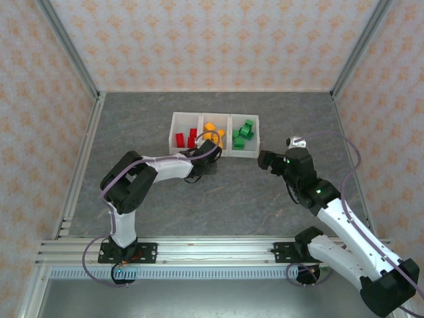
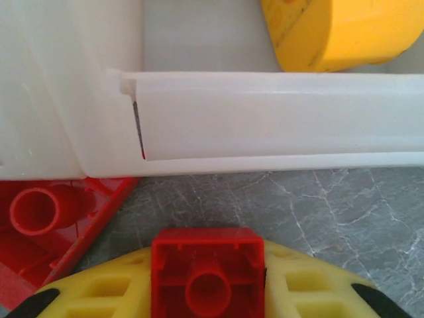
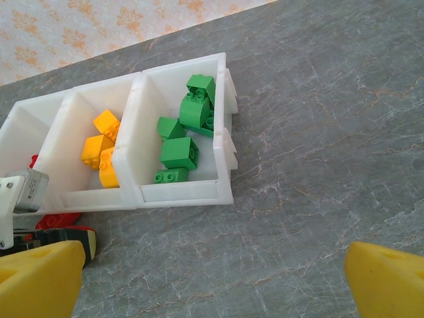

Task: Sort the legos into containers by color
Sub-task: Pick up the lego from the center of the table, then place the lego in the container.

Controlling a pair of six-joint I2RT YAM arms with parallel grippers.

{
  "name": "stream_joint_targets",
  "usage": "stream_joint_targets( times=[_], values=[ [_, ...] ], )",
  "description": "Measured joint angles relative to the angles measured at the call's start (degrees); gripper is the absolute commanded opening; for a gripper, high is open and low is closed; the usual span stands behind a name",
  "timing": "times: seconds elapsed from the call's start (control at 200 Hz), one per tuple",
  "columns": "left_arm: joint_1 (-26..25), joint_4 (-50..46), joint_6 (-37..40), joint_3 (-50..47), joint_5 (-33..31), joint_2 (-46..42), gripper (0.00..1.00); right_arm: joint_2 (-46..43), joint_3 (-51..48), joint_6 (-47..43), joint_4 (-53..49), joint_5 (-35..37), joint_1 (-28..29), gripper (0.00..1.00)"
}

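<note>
Left wrist view: left gripper (image 1: 207, 161) is clamped on a red lego brick (image 2: 207, 265), underside facing the camera, low over the table and just short of the containers' front wall (image 2: 265, 119).

Risks:
- The wall is right ahead, so moving forward before lifting likely catches the rim and twists the brick out.
- The hold looks to be at the fingertips only, so a knock could spin it loose.
- The gripper faces the middle compartment holding an orange-yellow brick (image 2: 331, 33). Releasing straight ahead mis-sorts, so it needs to shift left to the red compartment (image 1: 184, 136).
- A second red brick (image 2: 46, 232) lies on the table just beside the left finger and may get dragged on lift.

Right gripper (image 3: 213, 278) has its jaws wide apart, holds nothing, and is well off the tray.
</note>
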Motion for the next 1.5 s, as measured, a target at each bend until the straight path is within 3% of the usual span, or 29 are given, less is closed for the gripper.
stream_joint_targets(
  times=[0.175, 0.415, 0.641, 0.976, 1.386, 1.502],
  values=[
    [0.0, 0.2, -0.3, -0.8, -0.5, -1.0, 0.20, 0.0, 0.0, 0.0, 0.0, 0.0, 0.0, 1.00],
    [-0.4, -0.2, -1.1, -4.2, -1.8, -10.7, 0.20, -0.1, 0.0, 0.0, 0.0, 0.0, 0.0, 1.00],
    [-0.1, -3.1, 1.6, -0.8, -7.9, -17.7, 0.20, -0.2, 0.0, 0.3, 0.0, 0.0, 0.0, 1.00],
    [11.7, -10.1, 7.3, 13.7, -9.9, -6.8, 0.21, -0.7, 0.0, 0.4, 0.0, 0.3, 0.0, 1.00],
    [14.7, -11.1, 9.0, 21.7, -8.4, 4.3, 0.21, -0.9, 0.0, 0.0, -0.8, 1.1, 0.0, 1.00],
    [15.4, -11.3, 9.1, 22.1, -8.4, 5.8, 0.35, -0.9, 0.0, 0.0, -1.2, 1.1, 0.0, 1.00]
  ],
)
